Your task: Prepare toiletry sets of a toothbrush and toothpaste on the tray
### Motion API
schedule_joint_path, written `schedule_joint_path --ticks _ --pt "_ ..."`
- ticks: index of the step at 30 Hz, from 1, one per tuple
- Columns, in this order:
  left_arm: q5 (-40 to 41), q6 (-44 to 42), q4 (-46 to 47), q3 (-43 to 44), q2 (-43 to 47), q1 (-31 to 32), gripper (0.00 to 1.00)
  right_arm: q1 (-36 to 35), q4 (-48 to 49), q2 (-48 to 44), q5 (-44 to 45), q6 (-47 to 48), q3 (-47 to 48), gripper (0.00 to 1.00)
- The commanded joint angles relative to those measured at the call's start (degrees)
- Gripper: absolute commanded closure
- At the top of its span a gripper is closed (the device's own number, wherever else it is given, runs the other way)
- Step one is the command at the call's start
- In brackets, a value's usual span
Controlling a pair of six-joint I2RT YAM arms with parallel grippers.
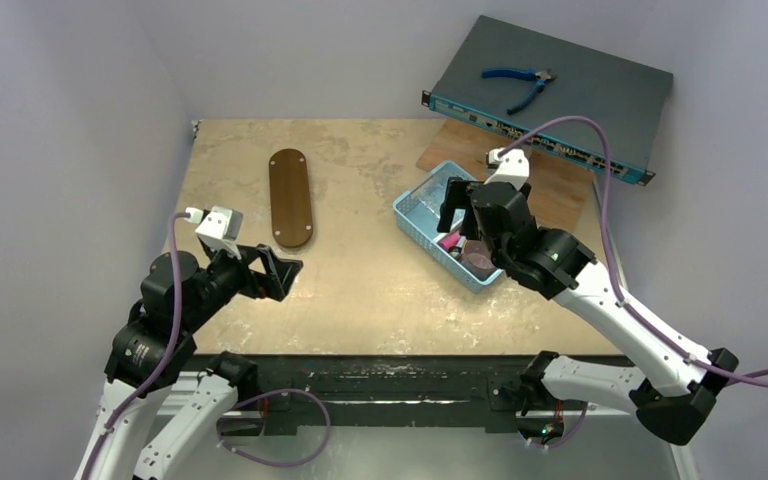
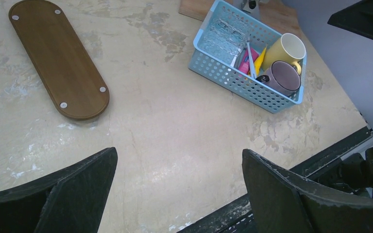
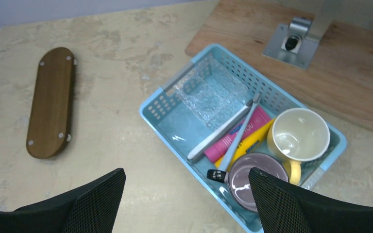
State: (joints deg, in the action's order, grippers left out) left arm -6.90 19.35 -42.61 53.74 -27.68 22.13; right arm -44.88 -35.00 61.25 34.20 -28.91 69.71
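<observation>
I see right tool (image 3: pixel 185 171) spread wide, empty, above basket (image 3: pixel 161 108) | tubes (image 3: pixel 262 116), brushes (image 3: pixel 218 132) inside, lying diagonal | left tool (image 2: pixel 178 151) farther off, also spread

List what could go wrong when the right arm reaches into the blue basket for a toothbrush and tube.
1. The toothbrushes lie on top of the pink tube and yellow tube, so the open right gripper may pinch two items at once.
2. The purple cup and cream cup crowd the tubes; a finger could strike them or shove the basket.
3. The tray is narrow and lies well apart; items may roll off.
</observation>
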Motion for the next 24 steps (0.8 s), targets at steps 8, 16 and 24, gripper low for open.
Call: schedule_joint_path --ticks 8,16,24 --pt "2.0 0.1 -0.3 -0.1 1.0 -0.4 0.0 1.0 -12.5 1.0 9.1 -14.0 -0.9 0.06" --pt "1.9 0.3 -0.5 -0.2 1.8 -0.4 0.0 8.4 -11.8 1.2 2.9 -15.0 -5.9 0.12" --pt "1.4 0.2 -0.5 -0.2 2.2 -0.4 0.0 15.0 -11.8 1.3 2.0 -19.1 -13.1 0.2"
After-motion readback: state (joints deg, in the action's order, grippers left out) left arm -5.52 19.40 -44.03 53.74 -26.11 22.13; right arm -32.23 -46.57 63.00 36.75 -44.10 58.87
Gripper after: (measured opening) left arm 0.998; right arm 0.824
